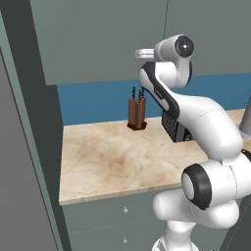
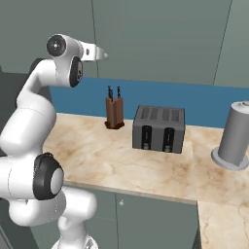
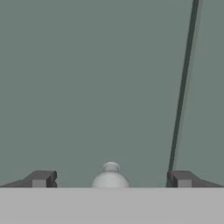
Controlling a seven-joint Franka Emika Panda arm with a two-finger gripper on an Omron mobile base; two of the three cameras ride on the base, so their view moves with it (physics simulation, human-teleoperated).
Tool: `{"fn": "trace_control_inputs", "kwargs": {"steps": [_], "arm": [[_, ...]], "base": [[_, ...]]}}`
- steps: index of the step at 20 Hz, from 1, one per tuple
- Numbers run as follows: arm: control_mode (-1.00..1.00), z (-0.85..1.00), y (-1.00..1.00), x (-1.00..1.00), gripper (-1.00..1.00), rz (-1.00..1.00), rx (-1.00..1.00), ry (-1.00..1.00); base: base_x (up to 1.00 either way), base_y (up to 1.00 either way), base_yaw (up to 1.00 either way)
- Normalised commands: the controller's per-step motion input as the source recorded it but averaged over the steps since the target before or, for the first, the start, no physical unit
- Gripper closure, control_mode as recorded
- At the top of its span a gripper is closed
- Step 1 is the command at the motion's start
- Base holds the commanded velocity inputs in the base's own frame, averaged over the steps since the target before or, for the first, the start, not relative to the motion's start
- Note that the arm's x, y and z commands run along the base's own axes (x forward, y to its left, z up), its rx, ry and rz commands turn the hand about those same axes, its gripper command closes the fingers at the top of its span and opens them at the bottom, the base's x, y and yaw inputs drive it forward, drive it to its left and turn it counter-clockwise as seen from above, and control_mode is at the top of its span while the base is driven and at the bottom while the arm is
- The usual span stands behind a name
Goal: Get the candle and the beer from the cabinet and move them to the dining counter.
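Faced the shut cabinet (image 3: 87, 78), pincer (image 3: 111, 179) spread wide and empty around the knob (image 3: 110, 175).

Judged as reaching to open the door; candle and beer presumably behind the closed doors, unseen. Could slip off the small round knob if closed off-centre, or strain the arm if pulled against the hinge arc. Could not tell how near the fingertips (image 3: 41, 178) stood to the door face. Counted below on the marble counter (image 2: 97, 155): one knife block (image 2: 114, 113), one toaster (image 2: 159, 128), one grey canister (image 2: 236, 136); two drawer knobs (image 1: 126, 210) beneath the counter edge.
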Motion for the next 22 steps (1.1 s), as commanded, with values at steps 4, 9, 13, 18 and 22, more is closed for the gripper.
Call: {"fn": "trace_control_inputs", "kwargs": {"steps": [4, 9, 13, 18, 22], "arm": [[-1.0, 0.0, 0.0, 0.1, -1.0, 0.0, 0.0, 0.03], [-1.0, 0.0, 0.0, 0.03, -1.0, 0.0, 0.0, 0.01], [-1.0, 0.0, 0.0, 0.0, -1.0, 0.0, 0.0, 0.0], [-1.0, 0.0, 0.0, 0.0, -1.0, 0.0, 0.0, 0.0], [-1.0, 0.0, 0.0, 0.0, -1.0, 0.0, 0.0, 0.0]], "base": [[0.0, 0.0, 0.0], [0.0, 0.0, 0.0], [0.0, 0.0, 0.0], [0.0, 0.0, 0.0], [0.0, 0.0, 0.0]]}}
